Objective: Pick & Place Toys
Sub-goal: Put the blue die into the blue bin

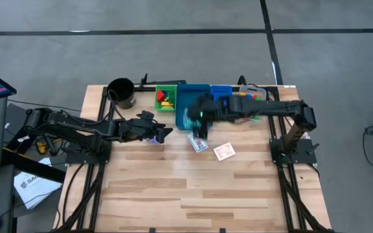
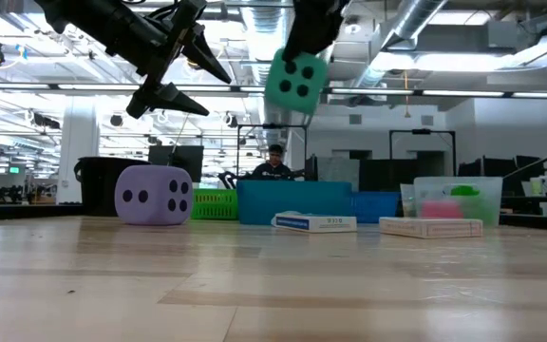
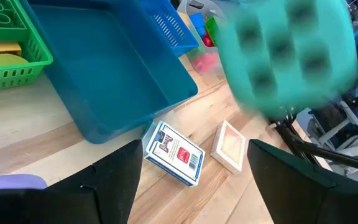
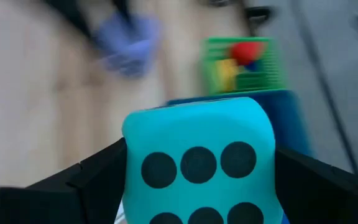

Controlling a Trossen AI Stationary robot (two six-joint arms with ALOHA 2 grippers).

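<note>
Low view: wooden table [image 2: 273, 285], office with person [image 2: 275, 163] behind.

cyan black-dotted die [image 4: 197, 162], purple die [image 2: 153, 196], blue bin [image 3: 104, 81], green bin [image 2: 202, 203]

Cyan dotted die [image 2: 296, 82] is held up off the table, black pips showing, six counted on the face seen in the right wrist view [image 4: 199, 163]. Purple die [image 2: 153, 196] is set on the wood, well apart from it, four pips on one face, two on another. Two card packs are laid flat on the table: a blue-and-white one [image 1: 198, 144] and a reddish one [image 1: 224, 151] just beside it. Red, yellow and green bricks [image 1: 166, 98] are piled in a bin.
</note>
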